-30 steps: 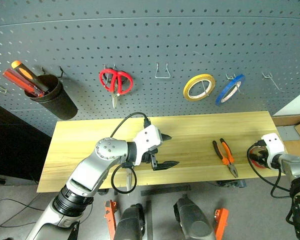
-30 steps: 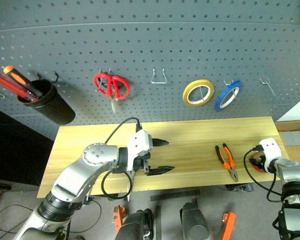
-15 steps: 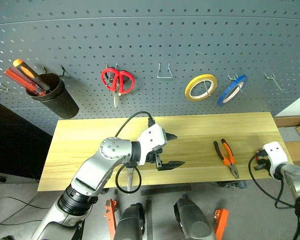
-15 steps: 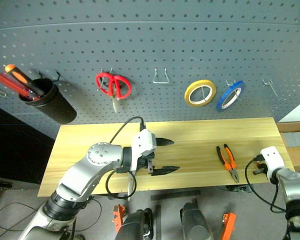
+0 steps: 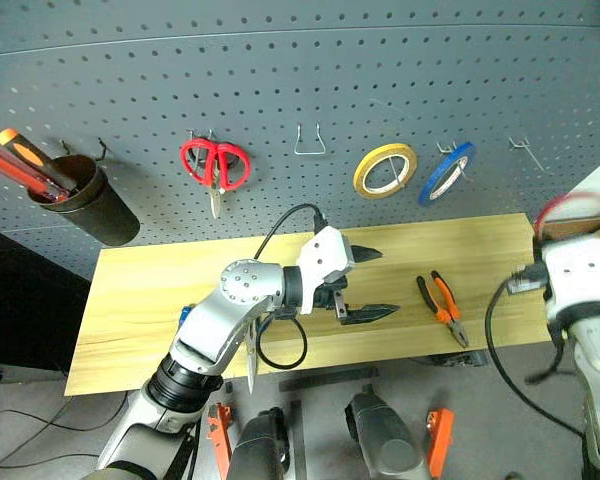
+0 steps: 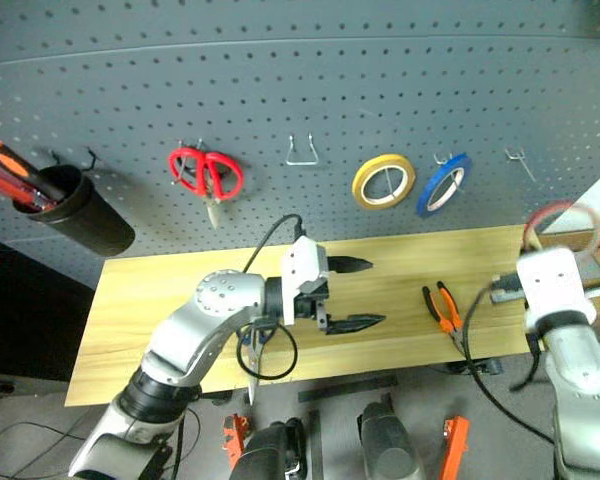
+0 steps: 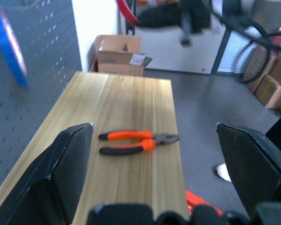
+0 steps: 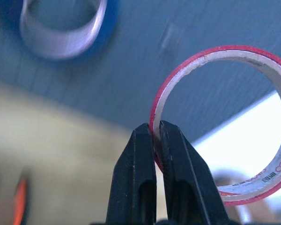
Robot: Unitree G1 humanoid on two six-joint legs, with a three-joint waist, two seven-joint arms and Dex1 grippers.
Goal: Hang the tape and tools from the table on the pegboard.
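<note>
Red tape [image 5: 574, 212] stands up as a thin ring above the right gripper [image 5: 570, 235] at the three o'clock edge of the left eye view, off the right end of the light wooden table [image 5: 160, 290]. The pliers [image 5: 439, 308] with orange-and-black handles lie flat on the table at about four o'clock, between the two arms. The left gripper [image 5: 372, 284] hovers over the middle of the table with its two black fingers spread wide and nothing between them. Beneath that arm, a blue-handled tool [image 5: 185, 317] peeks out near the front edge at eight o'clock; its kind I cannot tell. On the dark grey pegboard [image 5: 300, 90], running from nine o'clock to two o'clock, hang a black cup [image 5: 95, 205] with red and orange screwdrivers [image 5: 25, 165], red-handled scissors [image 5: 213, 165], an empty wire hook [image 5: 309, 142], a yellow tape ring [image 5: 385, 169] and a blue tape ring [image 5: 445, 172].

The right eye view gives the same layout.

In the left wrist view the two fingers [image 7: 61, 173] stand far apart, and the pliers lie on the planks between them, well ahead, jaws pointing to three o'clock. The blue ring sits at ten o'clock against the pegboard, and a cardboard box [image 7: 119, 55] rests on the floor past the table's end at twelve o'clock.

In the right wrist view the fingers [image 8: 140, 178] are pinched together on the wall of the red ring, which rises toward two o'clock. The blue ring shows blurred at eleven o'clock on the pegboard.
</note>
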